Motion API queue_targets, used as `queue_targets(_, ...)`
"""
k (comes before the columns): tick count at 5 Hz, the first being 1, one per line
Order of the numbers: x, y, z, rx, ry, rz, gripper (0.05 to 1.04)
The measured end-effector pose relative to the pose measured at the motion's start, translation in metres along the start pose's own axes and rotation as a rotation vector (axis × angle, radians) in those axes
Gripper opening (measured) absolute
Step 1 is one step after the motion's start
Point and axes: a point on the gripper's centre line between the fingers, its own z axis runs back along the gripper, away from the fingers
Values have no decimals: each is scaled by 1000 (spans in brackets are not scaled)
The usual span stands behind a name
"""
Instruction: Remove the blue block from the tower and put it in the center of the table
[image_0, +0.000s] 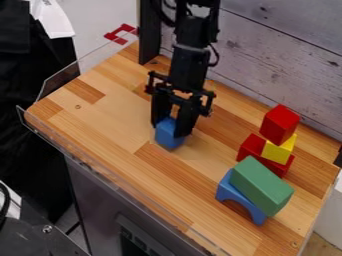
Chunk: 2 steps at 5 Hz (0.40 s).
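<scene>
My gripper (171, 129) hangs low over the left-middle part of the table (107, 120), pointing down. Between its fingers is a blue block (169, 136), which looks to be at the tabletop; the fingers cover its upper sides. The tower stands at the right: a red block (279, 123) on top, tilted, above a yellow block (279, 150), with a longer red block (252, 147) beneath them.
In front of the tower, a green block (262, 185) lies on a blue arch (240, 198) near the table's right side. A wooden wall (280, 55) runs behind the table, and a clear guard edges its left and front sides.
</scene>
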Motion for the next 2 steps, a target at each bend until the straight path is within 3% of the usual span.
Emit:
queue_targets(1, 1, -2, -4, -29, -75, 14, 604)
queue_targets(2, 2, -2, -9, -31, -115, 20, 743)
